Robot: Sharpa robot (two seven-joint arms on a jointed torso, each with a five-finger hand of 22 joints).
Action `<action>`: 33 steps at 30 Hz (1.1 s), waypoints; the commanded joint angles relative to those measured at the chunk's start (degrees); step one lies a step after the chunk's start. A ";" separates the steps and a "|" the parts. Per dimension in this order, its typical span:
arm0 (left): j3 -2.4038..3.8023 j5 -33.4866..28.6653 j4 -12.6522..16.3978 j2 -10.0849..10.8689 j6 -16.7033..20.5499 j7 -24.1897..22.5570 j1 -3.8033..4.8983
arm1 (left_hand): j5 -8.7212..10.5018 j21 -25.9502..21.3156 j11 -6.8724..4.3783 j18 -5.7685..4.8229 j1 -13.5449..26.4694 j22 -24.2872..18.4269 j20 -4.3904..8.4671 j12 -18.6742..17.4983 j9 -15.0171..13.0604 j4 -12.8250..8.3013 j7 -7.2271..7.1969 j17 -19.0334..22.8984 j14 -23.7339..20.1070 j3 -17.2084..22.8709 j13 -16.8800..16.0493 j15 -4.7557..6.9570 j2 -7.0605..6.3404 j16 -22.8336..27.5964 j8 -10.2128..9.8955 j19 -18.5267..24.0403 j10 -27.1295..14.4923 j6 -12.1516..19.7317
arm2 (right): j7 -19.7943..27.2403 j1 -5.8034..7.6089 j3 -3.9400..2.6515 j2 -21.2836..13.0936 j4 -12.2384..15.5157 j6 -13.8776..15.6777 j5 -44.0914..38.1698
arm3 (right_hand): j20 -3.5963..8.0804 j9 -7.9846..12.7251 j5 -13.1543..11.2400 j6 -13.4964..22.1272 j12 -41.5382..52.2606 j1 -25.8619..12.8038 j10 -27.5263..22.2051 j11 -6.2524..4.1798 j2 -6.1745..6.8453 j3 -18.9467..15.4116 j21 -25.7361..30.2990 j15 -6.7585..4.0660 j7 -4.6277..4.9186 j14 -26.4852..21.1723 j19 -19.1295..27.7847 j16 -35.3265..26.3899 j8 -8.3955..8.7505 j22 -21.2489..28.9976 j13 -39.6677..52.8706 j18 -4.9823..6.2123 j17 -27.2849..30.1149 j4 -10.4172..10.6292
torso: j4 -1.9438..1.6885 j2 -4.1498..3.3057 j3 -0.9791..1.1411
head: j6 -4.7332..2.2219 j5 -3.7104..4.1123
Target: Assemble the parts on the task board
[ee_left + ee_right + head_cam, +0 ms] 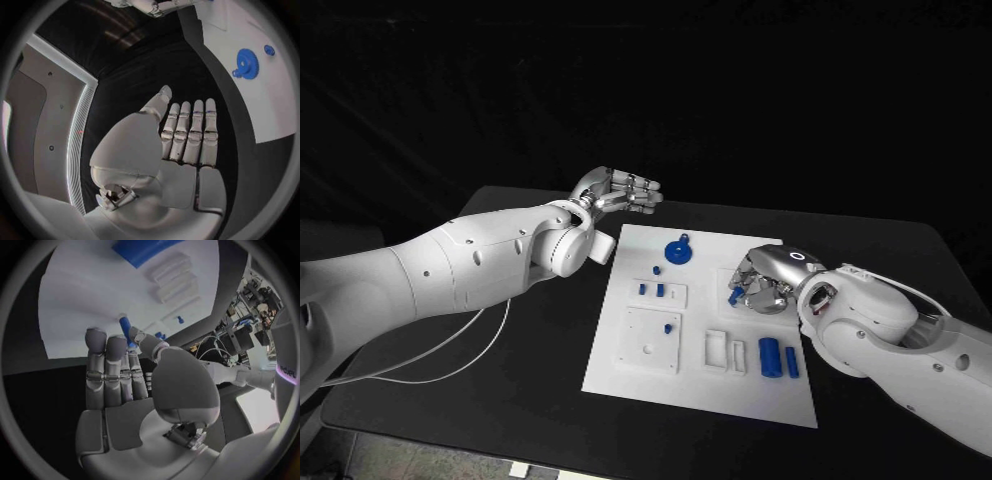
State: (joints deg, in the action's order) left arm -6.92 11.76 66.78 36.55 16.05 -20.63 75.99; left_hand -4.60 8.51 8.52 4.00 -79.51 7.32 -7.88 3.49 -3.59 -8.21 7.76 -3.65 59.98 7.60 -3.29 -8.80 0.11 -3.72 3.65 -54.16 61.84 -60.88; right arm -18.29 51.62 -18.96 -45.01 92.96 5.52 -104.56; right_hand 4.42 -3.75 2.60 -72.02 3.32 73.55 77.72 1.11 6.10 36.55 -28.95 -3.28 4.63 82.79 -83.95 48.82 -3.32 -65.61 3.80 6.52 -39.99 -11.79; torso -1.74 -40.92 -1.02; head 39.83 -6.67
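My right hand (764, 283) is over the task board (646, 375), near its 3 o'clock edge, pinching a small blue peg (124, 325) between thumb and fingertips; the other fingers lie straight beside it. In the right wrist view the peg is held well above the white plate.

My left hand (620, 191) hangs past the board's 11 o'clock corner, over bare black worktop (516, 400), released and holding nothing, fingers straight and side by side in the left wrist view.

On the board, a blue gear (678, 250) sits toward 12 o'clock, close to the far edge. Two short blue pegs (651, 290) stand in a small white block left of centre, and a square white block (652, 340) below it carries one more blue piece. Toward 5 o'clock a blue cylinder (770, 356) and a thinner blue bar (792, 362) lie side by side, beside white slotted holders (726, 350).

Open worktop runs along the board's 9 o'clock side, between the board and my left arm, and along its 6 o'clock edge.
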 commanded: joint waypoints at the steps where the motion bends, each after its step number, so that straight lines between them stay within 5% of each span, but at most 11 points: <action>1: 0.04 -0.30 -0.10 -0.14 -0.74 -0.43 0.03 | -0.27 0.39 -0.08 0.67 -0.33 -0.05 -0.26 -0.15 0.07 -0.12 0.25 0.04 -0.35 -0.09 -0.01 -0.15 0.16 0.18 -0.06 0.05 -0.34 0.09 | 0.80 0.10 -0.90 -0.10 1.11 2.04 4.98 | 0.53 -0.38 0.41 -0.55 0.16 -0.36 0.49 0.07 -0.14 0.33 -0.03 -0.37 -0.08 -0.12 -2.34 -0.05 -0.37 -0.07 -0.16 0.22 0.10 0.06 | 0.04 0.03 -0.04 | 0.07 -0.17; 7: 0.03 -0.30 -0.25 -0.19 -0.70 -0.43 0.03 | -0.27 0.39 -0.08 0.67 -0.33 -0.05 -0.26 -0.15 0.07 -0.12 0.25 0.04 -0.35 -0.09 -0.01 -0.15 0.16 0.18 -0.06 0.05 -0.34 0.09 | 1.42 0.18 -2.09 0.22 2.60 2.21 8.61 | 0.65 -0.42 0.44 -0.60 0.17 -0.51 0.53 0.06 -0.33 0.40 0.06 -0.51 -0.09 -0.14 -2.34 -0.11 -0.35 -0.13 -0.16 0.28 0.18 -0.16 | -0.02 0.04 -0.05 | 0.07 -0.53; 13: 0.02 -0.30 -0.37 -0.28 -0.74 -0.37 0.03 | -0.27 0.39 -0.08 0.67 -0.33 -0.05 -0.26 -0.15 0.07 -0.12 0.25 0.04 -0.35 -0.09 -0.01 -0.15 0.16 0.18 -0.06 0.05 -0.34 0.09 | 2.03 0.20 -2.01 1.61 3.15 1.79 10.50 | 0.76 -0.42 0.55 -0.54 0.15 -0.62 0.50 0.05 -0.56 0.18 0.11 -0.61 -0.08 -0.16 -2.34 -0.13 -0.34 -0.22 -0.17 0.26 0.21 -0.30 | 0.05 0.03 -0.09 | 0.09 -0.92; 33: -0.20 -0.30 -0.76 -1.15 -1.18 0.24 0.03 | -0.29 0.64 -0.07 0.67 -0.23 -0.50 -0.28 -0.14 0.07 -0.18 0.26 0.05 -0.47 -0.03 -0.02 -0.18 0.21 0.20 -0.06 0.11 -0.40 0.11 | 3.79 0.57 6.75 8.13 4.36 2.21 7.17 | 0.72 -0.45 0.57 -0.51 0.16 -0.62 0.50 0.06 -0.89 -0.17 0.37 -0.58 -0.07 -0.15 -2.36 -0.13 -0.35 -0.25 -0.16 0.35 0.27 -0.63 | -0.03 -0.03 -0.06 | 0.23 -2.03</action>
State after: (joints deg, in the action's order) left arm -7.16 11.74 65.97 35.56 15.77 -20.24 75.98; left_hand -4.60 8.96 8.51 3.99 -79.51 6.87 -7.88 3.49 -3.60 -8.21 7.76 -3.65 59.77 7.61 -3.29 -9.02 0.11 -3.72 3.65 -54.16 61.84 -60.88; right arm -15.62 52.17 -12.24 -37.05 97.38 7.51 -95.96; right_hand 4.81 -3.75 2.88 -72.25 3.31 72.75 77.82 1.01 5.81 36.52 -28.96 -3.48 4.53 82.59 -83.93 48.81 -3.39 -65.84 3.57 5.72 -39.80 -12.13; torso -1.80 -40.92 -1.06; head 39.95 -8.54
